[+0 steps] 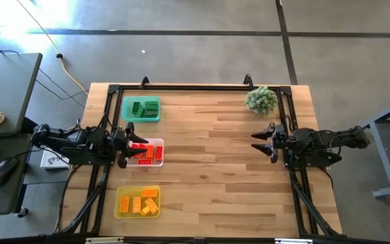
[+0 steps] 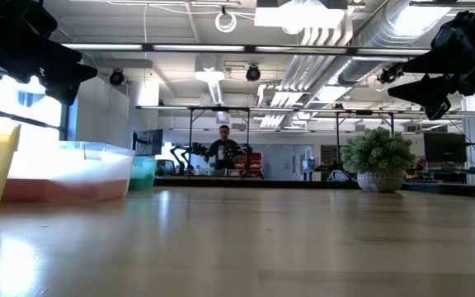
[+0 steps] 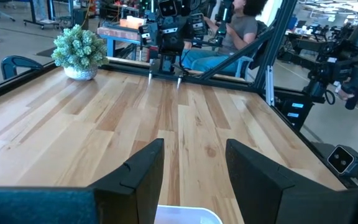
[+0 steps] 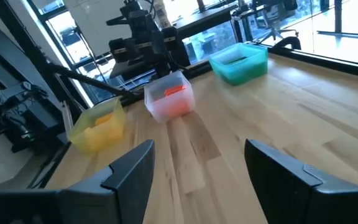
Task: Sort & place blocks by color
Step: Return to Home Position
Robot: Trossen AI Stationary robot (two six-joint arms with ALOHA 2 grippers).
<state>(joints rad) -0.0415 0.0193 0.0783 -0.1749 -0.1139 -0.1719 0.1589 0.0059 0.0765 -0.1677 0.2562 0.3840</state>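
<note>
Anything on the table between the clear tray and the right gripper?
Nothing: the high view shows only bare table between the clear tray and the right gripper. The plant sits off that line.

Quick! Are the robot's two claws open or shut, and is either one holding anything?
Left gripper: open, holding nothing.
Right gripper: open, holding nothing.

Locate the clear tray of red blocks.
High view: the clear tray sits on the left side of the table, between the green tray and the yellow tray, with the left gripper at its edge.
</note>
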